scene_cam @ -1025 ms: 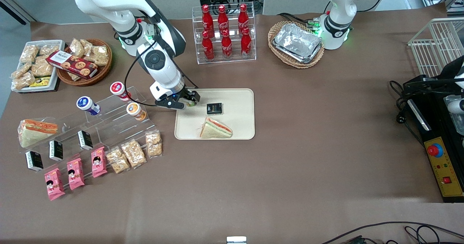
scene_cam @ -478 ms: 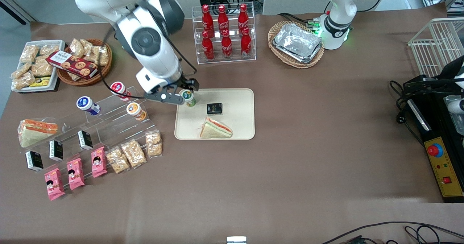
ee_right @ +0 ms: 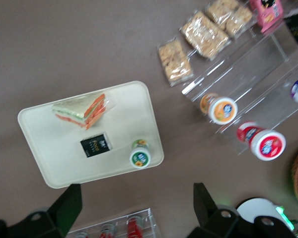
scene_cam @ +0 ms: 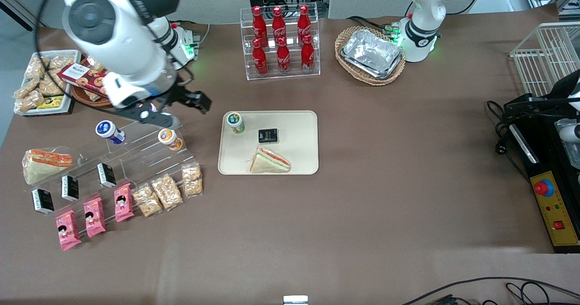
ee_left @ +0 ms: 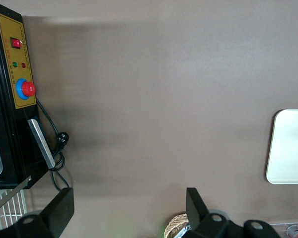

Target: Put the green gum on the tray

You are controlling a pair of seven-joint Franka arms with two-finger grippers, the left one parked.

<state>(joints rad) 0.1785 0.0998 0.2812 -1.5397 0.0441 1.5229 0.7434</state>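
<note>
The green gum (scene_cam: 235, 122) stands upright in a corner of the cream tray (scene_cam: 299, 128), free of any grip. The corner is the one toward the working arm's end and farther from the front camera. My right gripper (scene_cam: 175, 108) is open and empty. It is raised high above the table, off the tray, over the clear acrylic stand. In the right wrist view the green gum (ee_right: 139, 154) and the tray (ee_right: 39, 129) lie well below the open gripper (ee_right: 136, 213). An edge of the tray also shows in the left wrist view (ee_left: 288, 146).
A sandwich (scene_cam: 269, 160) and a black packet (scene_cam: 268, 135) share the tray. The acrylic stand holds an orange-lidded bottle (scene_cam: 168, 137) and a blue-lidded bottle (scene_cam: 108, 130), with snack packs (scene_cam: 166, 191) nearer the camera. A cola rack (scene_cam: 281, 42) and a wicker basket of foil trays (scene_cam: 371, 53) stand farther back.
The gripper let go of the green gum on the tray, opened, rose and swung away toward the working arm's end. The gum stays upright where it was set.
</note>
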